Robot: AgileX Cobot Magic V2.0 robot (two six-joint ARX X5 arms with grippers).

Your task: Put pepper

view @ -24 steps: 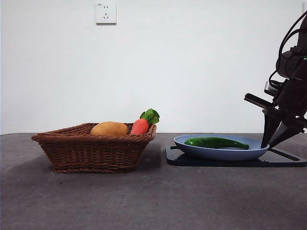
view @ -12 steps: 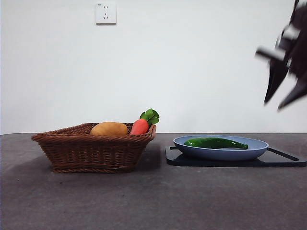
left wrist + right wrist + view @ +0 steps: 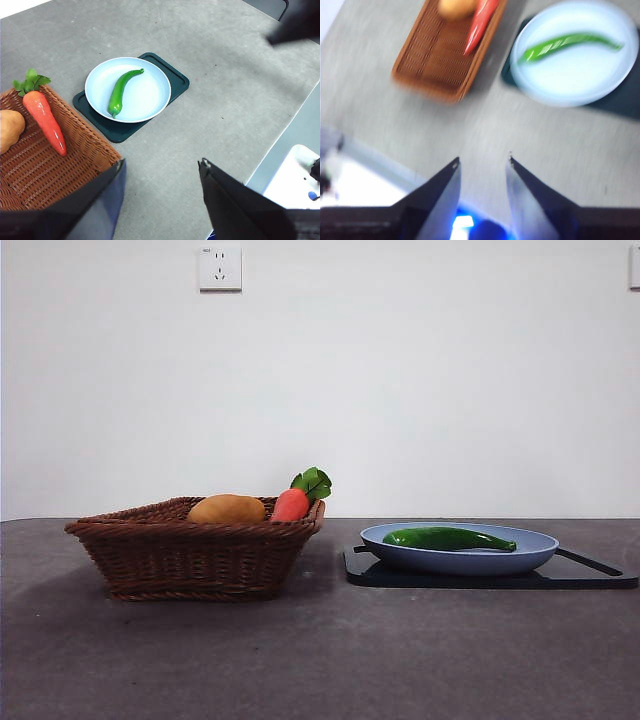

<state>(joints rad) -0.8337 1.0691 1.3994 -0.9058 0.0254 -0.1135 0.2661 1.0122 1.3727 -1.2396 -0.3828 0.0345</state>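
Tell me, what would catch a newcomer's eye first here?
Probably the glossy green pepper lying alone on a pale blue plate, which sits on a dark tray. Beside it, a wicker basket holds a bright orange carrot with green leaves.

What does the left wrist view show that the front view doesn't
Only the left wrist view shows the left gripper, its jaws open high above the table, and the whole top of the plate. Only the front view shows the wall socket. Both show the pepper lying on the plate, the dark tray, and the basket holding the carrot.
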